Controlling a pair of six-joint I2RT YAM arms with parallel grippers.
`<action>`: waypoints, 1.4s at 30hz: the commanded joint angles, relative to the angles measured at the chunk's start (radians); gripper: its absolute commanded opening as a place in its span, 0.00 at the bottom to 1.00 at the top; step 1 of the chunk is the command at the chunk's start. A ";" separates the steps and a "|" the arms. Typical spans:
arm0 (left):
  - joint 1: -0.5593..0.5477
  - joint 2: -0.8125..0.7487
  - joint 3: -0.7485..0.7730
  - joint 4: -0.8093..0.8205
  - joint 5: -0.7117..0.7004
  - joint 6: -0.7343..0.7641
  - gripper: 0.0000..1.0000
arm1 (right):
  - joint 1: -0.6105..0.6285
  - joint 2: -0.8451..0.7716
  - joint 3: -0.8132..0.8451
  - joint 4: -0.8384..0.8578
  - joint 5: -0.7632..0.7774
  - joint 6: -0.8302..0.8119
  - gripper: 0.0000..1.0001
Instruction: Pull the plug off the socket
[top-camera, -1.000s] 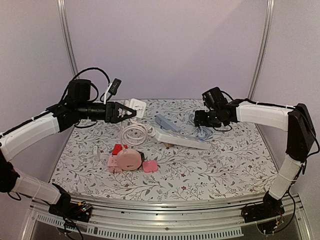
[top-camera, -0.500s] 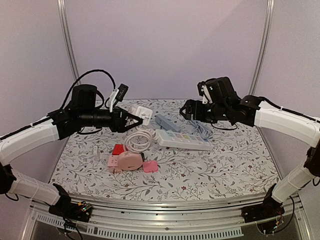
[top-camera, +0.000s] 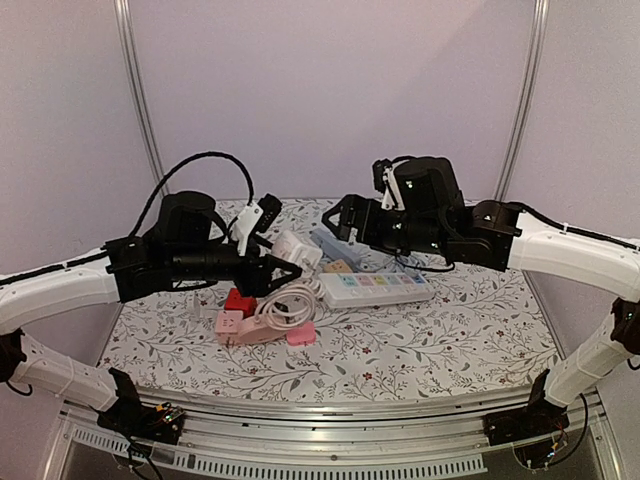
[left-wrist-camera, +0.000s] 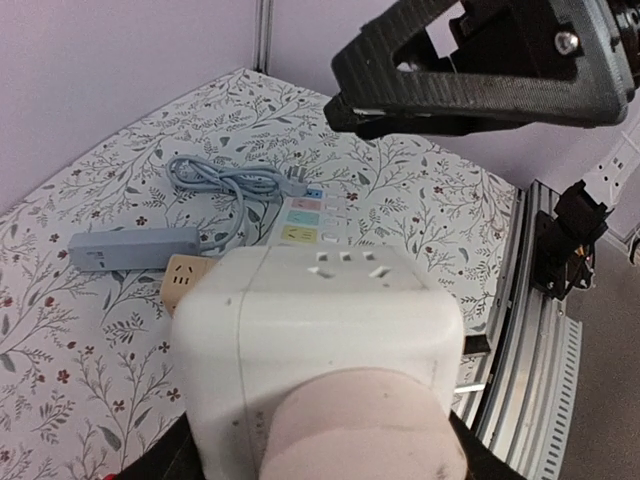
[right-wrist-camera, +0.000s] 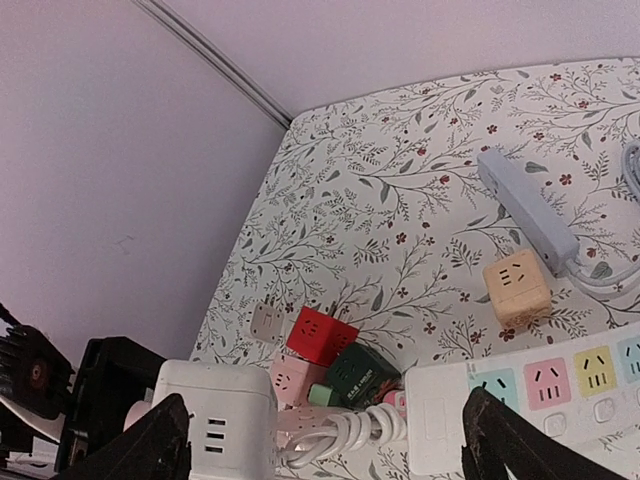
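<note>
My left gripper (top-camera: 278, 268) is shut on a white cube socket (top-camera: 296, 248) and holds it above the table's middle. In the left wrist view the cube (left-wrist-camera: 320, 330) fills the lower middle. A pale pink round piece (left-wrist-camera: 360, 430) sits on its near face, and only dark finger edges (left-wrist-camera: 165, 462) show. A white coiled cable (top-camera: 285, 300) hangs from the cube down to the table. My right gripper (top-camera: 345, 218) is open and empty, just right of the cube and facing it. The cube (right-wrist-camera: 215, 420) shows by the left finger in the right wrist view (right-wrist-camera: 335, 450).
A white power strip with coloured sockets (top-camera: 375, 288) lies centre right. Behind it are a grey strip (top-camera: 330, 243) and a tan cube (top-camera: 338, 267). Red (right-wrist-camera: 322, 335), dark green (right-wrist-camera: 358, 375) and pink (top-camera: 240, 328) socket blocks cluster front left. A grey cable bundle (left-wrist-camera: 225, 180) lies at the back.
My left gripper has carried the white cube from the back of the table forward and right, dragging the cable coil. My right gripper has swung left toward it. The power strip has shifted.
</note>
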 joint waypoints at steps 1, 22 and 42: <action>-0.047 -0.009 0.005 0.044 -0.121 0.079 0.04 | 0.014 0.047 0.033 0.056 -0.048 0.039 0.93; -0.135 0.029 0.017 0.003 -0.261 0.170 0.02 | 0.041 0.236 0.090 0.151 -0.266 0.105 0.95; -0.141 0.020 0.023 -0.010 -0.289 0.185 0.05 | 0.042 0.264 0.069 0.178 -0.300 0.148 0.47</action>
